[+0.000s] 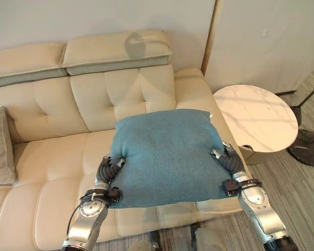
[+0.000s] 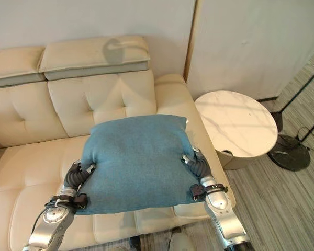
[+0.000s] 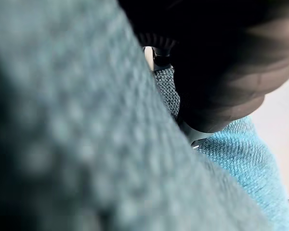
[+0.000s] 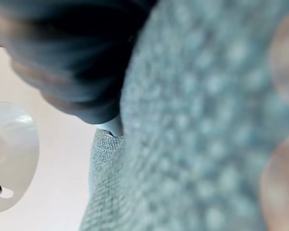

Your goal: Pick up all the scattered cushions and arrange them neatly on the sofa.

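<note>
Holding: a blue cushion [image 1: 167, 157] is carried flat between both hands, above the sofa [image 1: 47, 172] seat, toward its right end.
Left hand [image 1: 109, 170]: pressed into the cushion's left edge, which dents around it; the wrist view shows the dark cover and fabric close up, and the fingers are closed on the edge.
Right hand [image 1: 226, 159]: set against the right edge the same way, dark cover over the fabric; its fingers are closed on the edge too.
Other cushion: a beige cushion [image 1: 0, 149] leans at the sofa's left, well apart.
Nearby: a round table [image 1: 256, 117] stands just beside the sofa's right arm.
Risk, slip: each hand grips its own edge; if either hand eases, the soft cushion may sag and drop off the seat's front.
Risk, placement: letting go here would likely leave it lying flat rather than upright against the backrest.
Risk, table: swinging right could brush the table.
</note>
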